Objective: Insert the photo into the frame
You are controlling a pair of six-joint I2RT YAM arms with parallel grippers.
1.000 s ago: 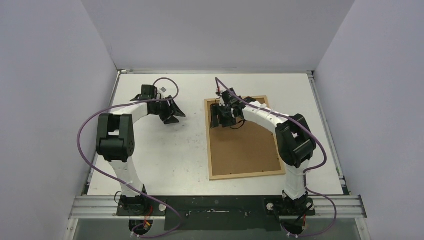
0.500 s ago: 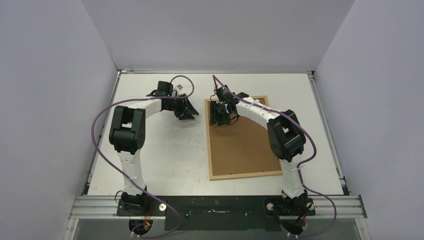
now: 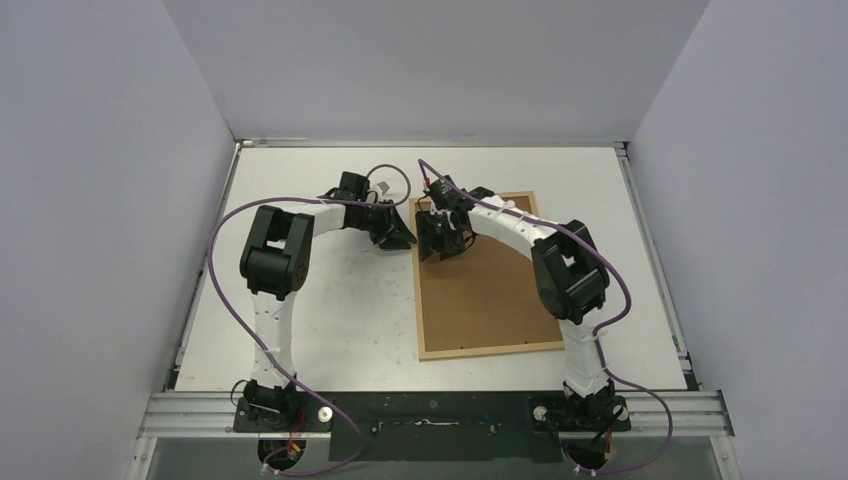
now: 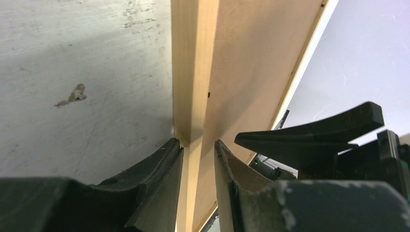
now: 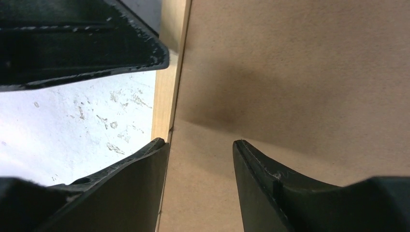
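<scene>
You've got the table (image 3: pixel 330 300) with the frame (image 3: pixel 490 350) lying flat right of centre, and the brown backing board (image 3: pixel 490 290) fills it. The photo isn't in any view; it may sit under the board, can't tell, so insertion can't be confirmed. It looks late-stage or a check of the back. Your left gripper (image 3: pixel 403 238) is at the frame's left rail near the far corner, fingers narrowly straddling the wood; I can't tell if they bite. Your right gripper (image 3: pixel 437 243) hovers over the board just beside that rail, jaws spread, holding nothing.
</scene>
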